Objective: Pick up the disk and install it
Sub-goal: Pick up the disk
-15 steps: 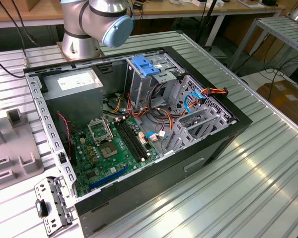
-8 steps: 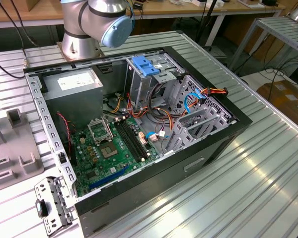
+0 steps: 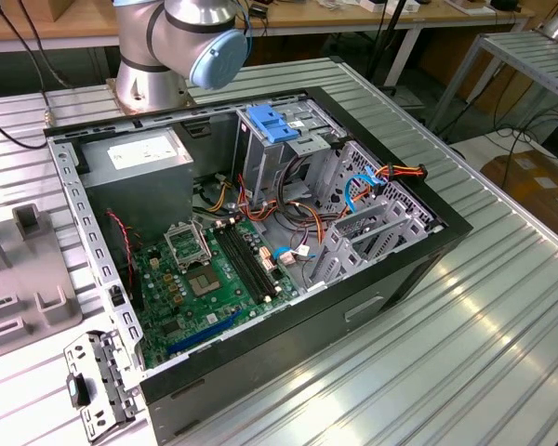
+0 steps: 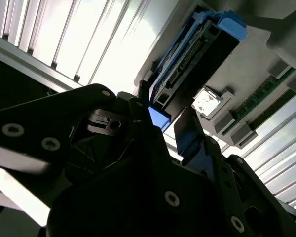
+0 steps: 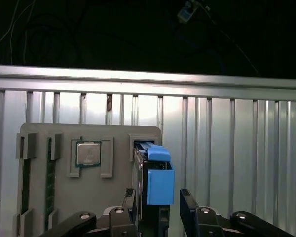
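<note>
Disk (image 5: 160, 185) on edge in slot of grey holder (image 5: 39, 197), next to CPU chip (image 5: 88, 153), on ribbed metal table (image 5: 237, 148). Sits right between gripper (image 5: 158, 195) fingers (image 5: 187, 205) in both wrist views. Jaws apart, straddling blue rail end, small gap one side, nothing clamped.

disk (image 5: 155, 177) upright in grey holder (image 5: 98, 197) slot | claw (image 5: 158, 198) fingers straddle it, apart | chip (image 5: 88, 153) beside
</note>
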